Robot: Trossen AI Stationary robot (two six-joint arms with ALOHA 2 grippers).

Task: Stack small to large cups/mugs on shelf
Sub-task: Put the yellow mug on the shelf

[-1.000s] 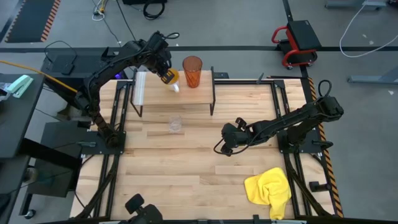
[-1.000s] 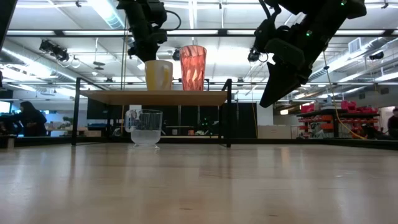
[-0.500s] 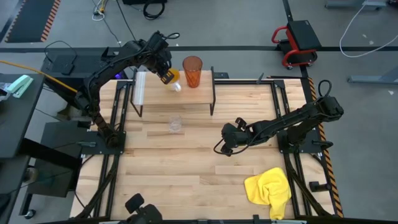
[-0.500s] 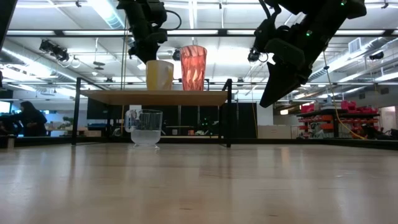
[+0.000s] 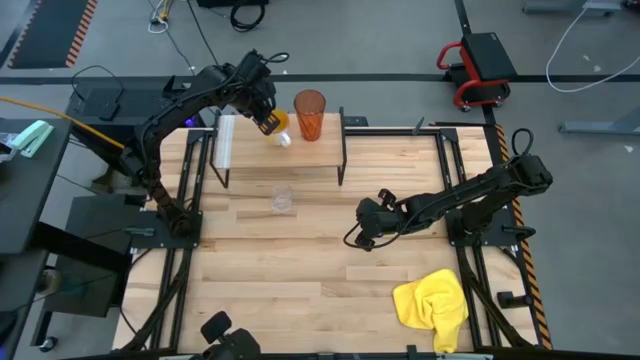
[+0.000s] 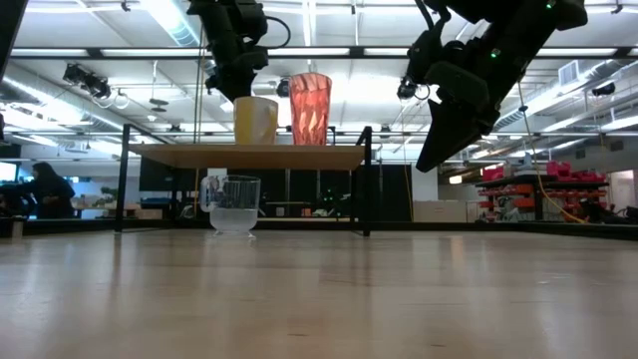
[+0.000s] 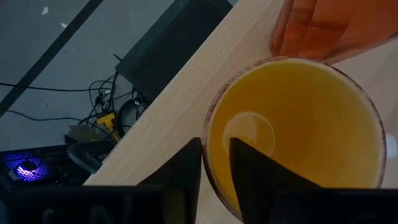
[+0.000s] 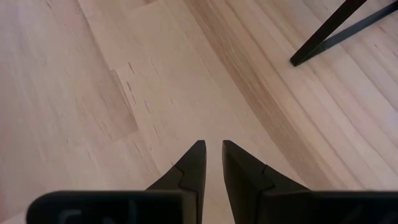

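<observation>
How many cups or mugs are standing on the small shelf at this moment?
2. The orange mug and the ribbed tumbler stand on the shelf; the clear glass is on the table in front of it.

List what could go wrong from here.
The left gripper is open around the orange mug's rim, with the tumbler right beside it on the shelf; a careless lift may knock either over. The small glass stands on the table in front of the shelf, so a falling mug could hit it.
</observation>
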